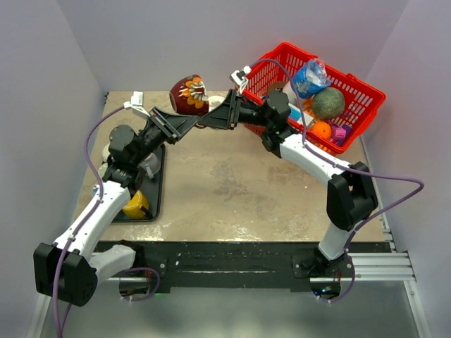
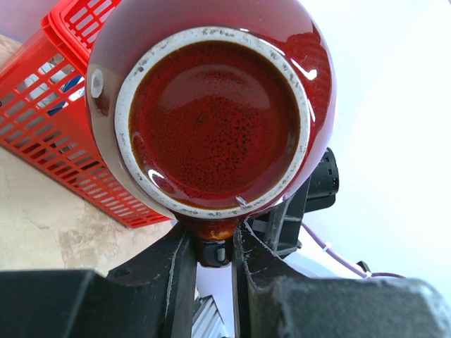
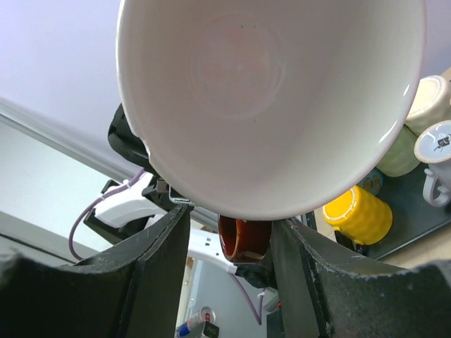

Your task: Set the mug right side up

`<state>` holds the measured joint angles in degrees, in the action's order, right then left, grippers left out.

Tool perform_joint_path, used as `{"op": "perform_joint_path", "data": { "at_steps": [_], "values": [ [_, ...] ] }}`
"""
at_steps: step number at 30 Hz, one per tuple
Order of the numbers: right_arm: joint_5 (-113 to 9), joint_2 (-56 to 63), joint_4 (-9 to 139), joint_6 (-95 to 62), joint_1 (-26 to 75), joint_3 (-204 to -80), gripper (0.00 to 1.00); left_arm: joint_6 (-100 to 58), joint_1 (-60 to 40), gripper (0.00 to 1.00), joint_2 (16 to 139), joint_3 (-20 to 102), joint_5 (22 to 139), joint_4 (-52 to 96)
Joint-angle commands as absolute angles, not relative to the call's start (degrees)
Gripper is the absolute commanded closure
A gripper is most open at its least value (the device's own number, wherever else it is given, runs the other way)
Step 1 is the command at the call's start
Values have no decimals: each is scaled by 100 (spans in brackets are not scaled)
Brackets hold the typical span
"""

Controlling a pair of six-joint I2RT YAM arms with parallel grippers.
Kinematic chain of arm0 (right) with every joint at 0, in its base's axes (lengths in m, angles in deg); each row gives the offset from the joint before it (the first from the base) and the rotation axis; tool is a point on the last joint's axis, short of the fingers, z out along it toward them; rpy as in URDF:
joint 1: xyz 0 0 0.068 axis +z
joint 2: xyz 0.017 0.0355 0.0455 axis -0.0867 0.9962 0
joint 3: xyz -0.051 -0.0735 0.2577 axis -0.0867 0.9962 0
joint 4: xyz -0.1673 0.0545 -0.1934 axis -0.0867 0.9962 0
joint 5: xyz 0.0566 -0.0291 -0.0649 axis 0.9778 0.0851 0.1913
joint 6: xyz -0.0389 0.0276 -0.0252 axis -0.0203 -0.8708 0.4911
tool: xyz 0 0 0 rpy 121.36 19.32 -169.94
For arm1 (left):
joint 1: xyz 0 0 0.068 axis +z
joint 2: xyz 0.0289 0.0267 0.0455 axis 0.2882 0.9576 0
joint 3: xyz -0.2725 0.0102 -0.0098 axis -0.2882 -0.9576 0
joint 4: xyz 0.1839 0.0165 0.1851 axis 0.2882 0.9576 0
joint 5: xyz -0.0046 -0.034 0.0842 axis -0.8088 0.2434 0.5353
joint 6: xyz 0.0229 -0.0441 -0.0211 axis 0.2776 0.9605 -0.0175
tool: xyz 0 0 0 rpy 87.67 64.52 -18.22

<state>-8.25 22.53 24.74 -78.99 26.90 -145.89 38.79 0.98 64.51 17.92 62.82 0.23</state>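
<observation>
Backdrop: pale lilac walls around a mottled tan worktop [image 1: 232, 183].
Mug [image 1: 189, 95]: red glaze, painted flowers, white inside. It is held in the air over the worktop's far edge, lying on its side, with its foot ring toward the left wrist camera and its mouth toward the right one.
Handling: ceramic, so stiff, fairly heavy for its size and breakable if dropped. The glaze shines and looks slick, so a pinch on the round belly could slip. The handle or the rim wall should give surer purchase.
Left hand [image 2: 213, 243]: clamped on the handle, just below the mug's base.
Right hand [image 3: 232, 232]: half closed, with a finger on either side of the mug's handle, below the rim. I cannot tell whether they press it.
Progress: judged about halfway round, the mouth not yet up.
Risk: the mug could swing on the handle alone during a hand-over.
Nearby: red basket [image 1: 366, 95] of groceries at right; black tray [image 1: 156, 190] with a yellow cup [image 1: 135, 204] at left.
</observation>
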Motion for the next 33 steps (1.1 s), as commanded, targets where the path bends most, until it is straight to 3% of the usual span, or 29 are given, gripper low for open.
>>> {"op": "perform_joint_path", "data": {
  "at_steps": [1, 8, 19, 28, 29, 32, 33],
  "values": [
    [-645, 2322, 2168, -7898, 2728, -14760, 49, 3858, 93, 100, 6373, 1885, 6131, -852],
    [-592, 2419, 2291, -7819, 2737, -14778, 53, 3735, 93, 100, 6426, 1894, 6052, -834],
    [-504, 2524, 2141, -7977, 2737, -14804, 100, 3647, 93, 100, 6452, 1788, 5981, -808],
    [-662, 2402, 2124, -7933, 2737, -14690, 100, 3341, 93, 100, 6496, 1815, 5867, -588],
    [-697, 2358, 2159, -7933, 2737, -14690, 100, 3279, 93, 91, 6505, 1841, 5867, -475],
    [-847, 2253, 2457, -7766, 2728, -14672, 100, 3068, 93, 78, 6479, 1850, 5893, -229],
    [-951, 2217, 2528, -7679, 2728, -14664, 100, 3006, 93, 59, 6461, 1850, 5928, -149]
  ]
}}
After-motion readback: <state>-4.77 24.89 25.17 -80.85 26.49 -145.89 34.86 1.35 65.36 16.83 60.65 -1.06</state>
